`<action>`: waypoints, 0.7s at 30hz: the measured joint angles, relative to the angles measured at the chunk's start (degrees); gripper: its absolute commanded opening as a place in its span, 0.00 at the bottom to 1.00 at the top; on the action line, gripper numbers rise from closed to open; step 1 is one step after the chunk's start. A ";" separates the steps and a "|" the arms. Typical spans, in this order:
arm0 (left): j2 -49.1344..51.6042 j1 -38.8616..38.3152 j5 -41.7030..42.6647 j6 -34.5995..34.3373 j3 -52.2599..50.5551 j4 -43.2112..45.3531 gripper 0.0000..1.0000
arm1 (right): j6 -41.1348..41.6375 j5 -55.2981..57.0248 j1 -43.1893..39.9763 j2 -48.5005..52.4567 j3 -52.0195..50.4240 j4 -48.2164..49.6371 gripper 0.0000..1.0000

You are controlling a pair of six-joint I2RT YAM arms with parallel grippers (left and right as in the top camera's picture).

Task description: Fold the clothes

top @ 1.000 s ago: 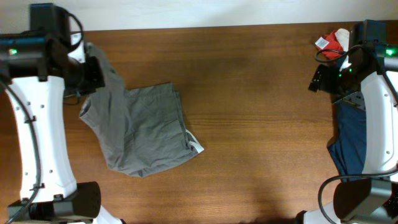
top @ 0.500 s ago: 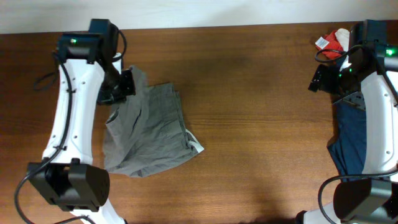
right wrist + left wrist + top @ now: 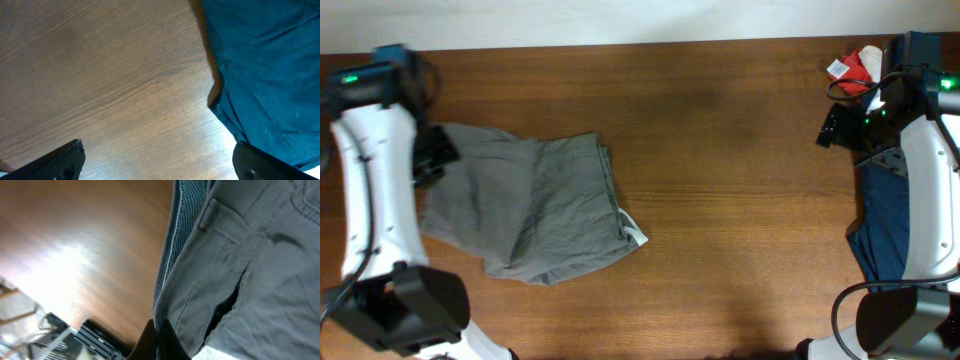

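Note:
The mid-grey garment (image 3: 535, 205) lies spread on the left half of the wooden table, its small white tag (image 3: 634, 235) at the lower right corner. My left gripper (image 3: 432, 152) is shut on the garment's upper left edge, at the far left of the table. In the left wrist view the fingers (image 3: 159, 341) pinch the waistband hem of the grey garment (image 3: 250, 265). My right gripper (image 3: 832, 128) is open and empty, hovering at the far right next to the navy cloth (image 3: 270, 65).
A dark navy-blue cloth (image 3: 882, 225) lies along the right edge under my right arm. A small red and cream bundle (image 3: 858, 66) sits at the back right corner. Bare wood (image 3: 740, 180) spans the middle.
My left gripper has swung right and then back out to the far left, pulling the garment's upper corner with it and spreading the cloth wider. The right arm has not moved.

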 measured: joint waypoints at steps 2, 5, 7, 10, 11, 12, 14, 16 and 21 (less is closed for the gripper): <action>-1.46 1.99 -0.92 -0.48 1.92 0.00 0.01 | -0.02 0.00 0.00 0.00 0.00 0.00 0.98; -3.32 2.29 -1.27 -0.31 4.90 0.09 0.01 | 0.02 0.00 0.00 0.00 0.00 0.00 0.98; -4.09 2.16 -1.62 0.07 5.31 -0.04 0.01 | 0.02 0.00 0.00 0.00 0.00 0.00 0.98; -4.07 2.19 -4.09 0.35 5.31 -0.46 0.01 | 0.00 0.00 0.00 0.00 -0.02 0.00 0.98; -4.07 2.16 -5.14 0.31 5.31 -0.57 0.01 | 0.02 0.00 0.00 0.00 0.00 0.00 0.98; -4.07 2.19 -6.16 0.24 5.31 -0.68 0.01 | 0.02 0.00 0.00 0.00 0.00 0.00 0.99; -4.07 2.19 -7.93 0.02 5.31 -0.66 0.01 | 0.00 0.00 0.00 0.00 0.00 0.00 0.99; -4.07 2.16 -8.13 -0.11 5.31 -0.57 0.01 | -0.02 0.00 0.00 0.00 0.00 0.00 0.98; -4.07 0.70 -9.18 -0.17 6.10 -0.17 0.01 | 0.00 0.00 0.00 0.00 -0.02 0.00 0.98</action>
